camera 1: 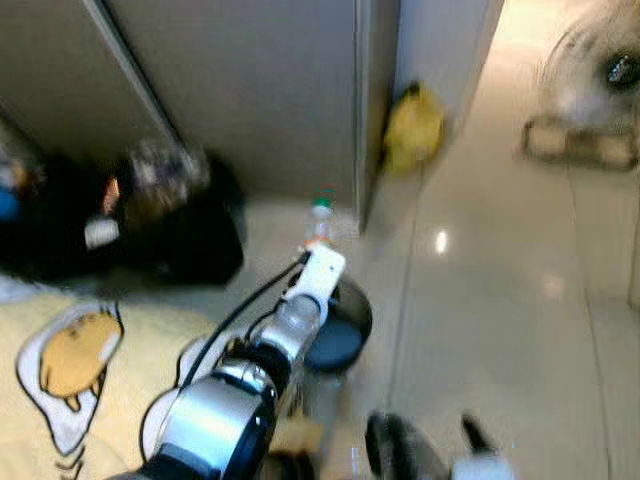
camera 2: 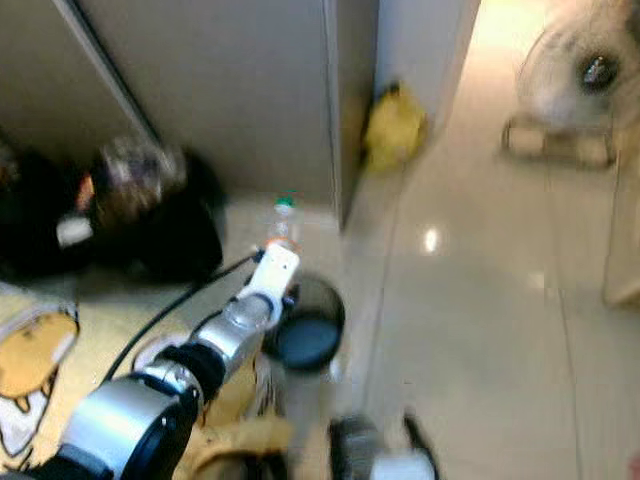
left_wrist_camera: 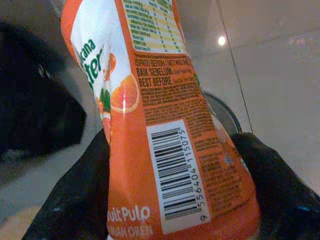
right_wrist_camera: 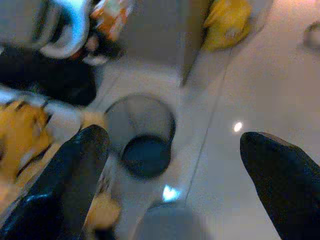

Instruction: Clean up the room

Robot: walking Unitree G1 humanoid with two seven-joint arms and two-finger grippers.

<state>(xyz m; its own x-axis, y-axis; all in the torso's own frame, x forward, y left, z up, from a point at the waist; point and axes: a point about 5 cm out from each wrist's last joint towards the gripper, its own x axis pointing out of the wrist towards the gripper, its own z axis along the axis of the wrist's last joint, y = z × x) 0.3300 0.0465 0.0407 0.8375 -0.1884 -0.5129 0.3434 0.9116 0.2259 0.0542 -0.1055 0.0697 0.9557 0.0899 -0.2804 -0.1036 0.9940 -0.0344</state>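
While the left end effector (left_wrist_camera: pixel 170 200) clamps it btwn both black fingers (left_wrist_camera: pixel 75 200), one orange juice bottle (left_wrist_camera: pixel 165 125) hangs above a round black bin (camera 1: pixel 338 328) on the tiled floor (camera 1: pixel 500 300). Label reads "Fruit Pulp", "BEST BEFORE", barcode 9556404115075. Right end effector (right_wrist_camera: pixel 172 175) is low nr the bin, fingers spread apart. One yellow bag (camera 1: pixel 413 127) lies by the wall corner; one fan (camera 1: pixel 590 80) further off.

Glossy pale tiled floor (camera 1: pixel 500 330), carrying: one round dark wire-mesh bin (right_wrist_camera: pixel 142 137), standing open just past the spread right fingers (right_wrist_camera: pixel 75 165); one yellow bag (camera 1: pixel 412 125) against the grey cabinet corner, further out beyond the bin. Also one black bag (camera 1: pixel 170 220) and a yellow cartoon-print mat (camera 1: pixel 70 370) to the left of the bin, and a floor fan (camera 1: pixel 590 90) well apart on the far right.
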